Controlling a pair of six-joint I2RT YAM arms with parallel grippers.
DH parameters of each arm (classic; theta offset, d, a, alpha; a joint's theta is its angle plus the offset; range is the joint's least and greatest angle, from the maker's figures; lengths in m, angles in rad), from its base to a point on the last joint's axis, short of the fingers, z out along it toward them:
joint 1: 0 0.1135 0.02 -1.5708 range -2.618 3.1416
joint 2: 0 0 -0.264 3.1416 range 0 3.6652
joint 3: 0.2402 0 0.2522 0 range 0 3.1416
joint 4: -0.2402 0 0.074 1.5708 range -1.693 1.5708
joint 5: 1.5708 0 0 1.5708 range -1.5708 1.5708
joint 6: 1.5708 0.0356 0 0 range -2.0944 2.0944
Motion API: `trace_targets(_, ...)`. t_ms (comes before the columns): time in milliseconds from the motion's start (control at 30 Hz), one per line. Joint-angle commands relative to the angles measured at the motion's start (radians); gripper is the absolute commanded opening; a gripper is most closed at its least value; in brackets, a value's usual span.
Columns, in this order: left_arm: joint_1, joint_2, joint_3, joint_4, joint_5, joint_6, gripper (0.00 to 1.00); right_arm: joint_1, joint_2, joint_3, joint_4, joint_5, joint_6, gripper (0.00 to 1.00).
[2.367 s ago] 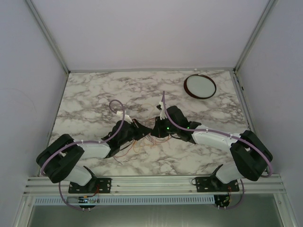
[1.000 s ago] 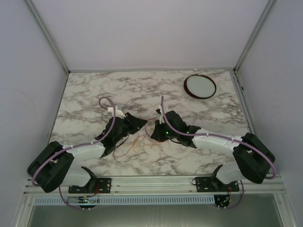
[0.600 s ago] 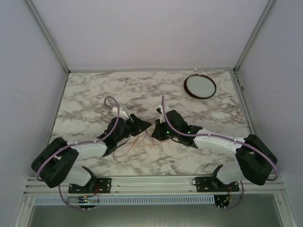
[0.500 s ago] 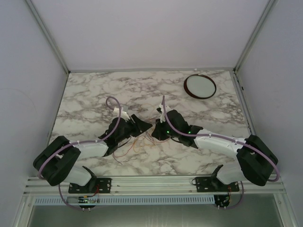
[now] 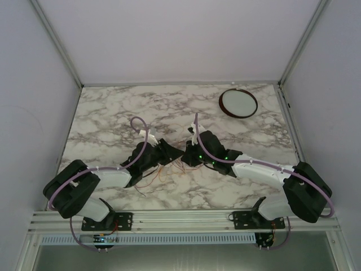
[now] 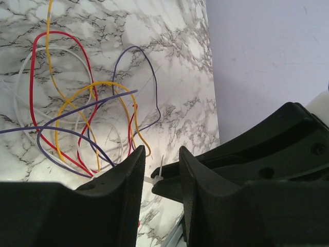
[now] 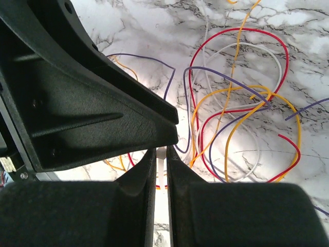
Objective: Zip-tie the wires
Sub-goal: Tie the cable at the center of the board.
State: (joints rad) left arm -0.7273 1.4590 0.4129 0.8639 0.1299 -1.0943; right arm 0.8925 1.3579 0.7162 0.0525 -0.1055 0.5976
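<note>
As the arms (image 5: 256, 168) overhang wires (image 6: 77, 110), dish (image 5: 237, 103) stands apart.

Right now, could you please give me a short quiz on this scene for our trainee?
1. True or false: the wires lie loose on the marble table, not bundled.
2. What is the right gripper pinching? A) a red wire B) a thin white strip C) nothing
3. What sits at the table's far right corner?
Key: 1 true; 2 B; 3 a round white dish.

No writing, label, brand mark or number is legible in any view (every visible surface reads blank).
</note>
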Motion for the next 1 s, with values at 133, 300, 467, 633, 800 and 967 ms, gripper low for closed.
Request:
trace_targets(133, -0.018, 0.012, 0.001, 0.064, -0.022, -0.022, 0.34, -0.012, -0.052, 0.010, 0.059, 0.048, 0.049, 0.04)
trace_targets(300, -0.027, 0.025, -0.007, 0.112, -0.035, -0.048, 0.33, -0.013, -0.059, -0.003, 0.076, 0.055, 0.070, 0.04)
trace_targets(467, -0.036, 0.042, -0.013, 0.152, -0.048, -0.076, 0.28, -0.014, -0.067, -0.021, 0.103, 0.072, 0.098, 0.04)
trace_targets(633, -0.042, 0.046, -0.012, 0.160, -0.055, -0.084, 0.22, -0.013, -0.084, -0.039, 0.119, 0.105, 0.115, 0.04)
trace_targets(800, -0.042, 0.048, -0.012, 0.148, -0.060, -0.081, 0.11, -0.013, -0.093, -0.042, 0.121, 0.121, 0.117, 0.04)
trace_targets(967, -0.041, 0.049, -0.005, 0.129, -0.072, -0.074, 0.00, -0.013, -0.087, -0.043, 0.117, 0.112, 0.115, 0.04)
